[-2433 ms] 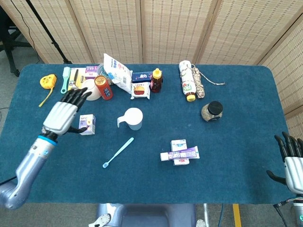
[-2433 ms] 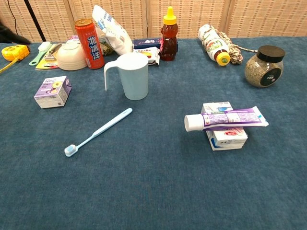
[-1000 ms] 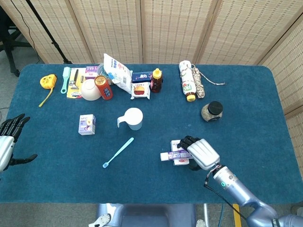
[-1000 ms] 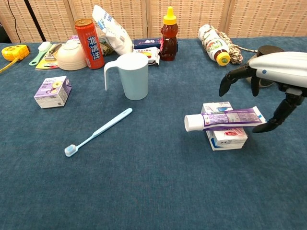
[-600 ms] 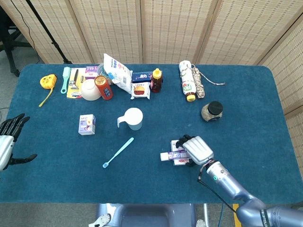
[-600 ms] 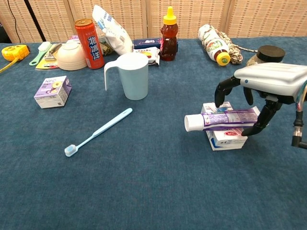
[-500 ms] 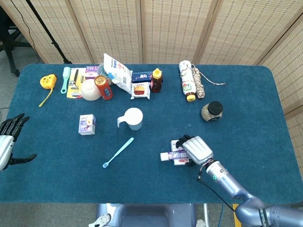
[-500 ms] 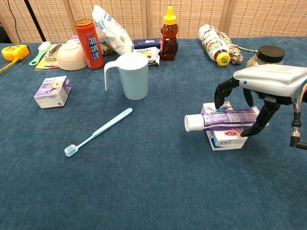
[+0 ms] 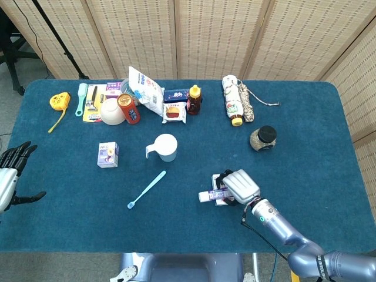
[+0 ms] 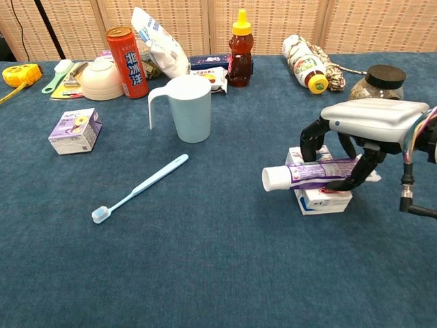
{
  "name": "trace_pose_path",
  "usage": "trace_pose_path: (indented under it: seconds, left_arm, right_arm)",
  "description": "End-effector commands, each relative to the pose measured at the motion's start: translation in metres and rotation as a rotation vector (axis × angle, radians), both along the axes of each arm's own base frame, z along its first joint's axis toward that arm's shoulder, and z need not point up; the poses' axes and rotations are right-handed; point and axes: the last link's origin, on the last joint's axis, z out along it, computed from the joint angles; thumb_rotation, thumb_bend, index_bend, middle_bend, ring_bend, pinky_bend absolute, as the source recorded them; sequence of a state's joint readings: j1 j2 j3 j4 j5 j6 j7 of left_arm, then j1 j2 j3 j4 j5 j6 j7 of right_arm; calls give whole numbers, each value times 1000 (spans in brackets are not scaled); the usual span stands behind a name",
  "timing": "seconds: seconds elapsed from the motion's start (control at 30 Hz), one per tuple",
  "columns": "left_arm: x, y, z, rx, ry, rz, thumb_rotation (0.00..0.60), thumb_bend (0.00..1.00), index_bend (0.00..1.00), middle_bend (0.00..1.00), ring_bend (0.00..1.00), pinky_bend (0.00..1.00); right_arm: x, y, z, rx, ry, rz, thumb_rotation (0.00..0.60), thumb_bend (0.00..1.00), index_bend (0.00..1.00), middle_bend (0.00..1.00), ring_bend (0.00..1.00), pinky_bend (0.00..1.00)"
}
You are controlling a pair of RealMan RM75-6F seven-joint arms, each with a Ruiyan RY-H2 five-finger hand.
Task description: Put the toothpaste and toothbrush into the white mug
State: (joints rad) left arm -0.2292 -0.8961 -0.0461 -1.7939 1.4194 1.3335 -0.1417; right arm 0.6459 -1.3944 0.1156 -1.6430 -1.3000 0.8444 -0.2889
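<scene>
Nearest, rt hand is being held over the toothpaste — fingers curled down both sides of the tube, which is being gripped atop a small white box. Toothbrush is lying flat on the blue cloth, left of centre, bristle end nearest. Behind it the white mug is standing upright, w/ nothing in it. Left hand is seen at the table's left edge — fingers spread, nothing being held.

Staged lab: blue-felt table, woven screens behind.
</scene>
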Motion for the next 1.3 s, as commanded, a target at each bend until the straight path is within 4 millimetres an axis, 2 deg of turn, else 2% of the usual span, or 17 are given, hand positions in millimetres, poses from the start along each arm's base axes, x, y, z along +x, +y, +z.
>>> trace_pose_path:
  seconds: [0.03, 0.4, 0.67, 0.8, 1.0, 1.17, 1.3]
  left_arm:
    - [0, 0, 0, 0, -1, 0, 600, 16, 0, 0, 0, 0]
    - [-1, 0, 1, -2, -5, 5, 600, 16, 0, 0, 0, 0]
    - [-1, 0, 0, -10, -4, 5, 600, 16, 0, 0, 0, 0]
    - [0, 0, -1, -14, -2, 6, 600, 16, 0, 0, 0, 0]
    - [0, 0, -2, -16, -2, 5, 600, 16, 0, 0, 0, 0]
    - [0, 0, -2, -19, -3, 6, 600, 16, 0, 0, 0, 0]
    - [0, 1, -2, -22, -2, 5, 600, 16, 0, 0, 0, 0]
  right_arm:
    - [1, 0, -3, -2, -3, 3, 600, 324, 482, 438, 356, 563]
    - [6, 1, 7, -51, -100, 21, 600, 434, 566, 512, 420, 606]
    - [20, -14, 26, -107, -262, -6, 600, 437, 577, 523, 431, 622]
    - [28, -25, 31, -142, -272, 2, 600, 439, 583, 530, 437, 628]
    - [48, -43, 35, -193, -271, -1, 600, 465, 585, 533, 438, 629]
    - [76, -59, 41, -155, -427, -102, 600, 469, 587, 536, 438, 629]
    - [86, -64, 43, -152, -482, -117, 600, 479, 589, 537, 438, 629]
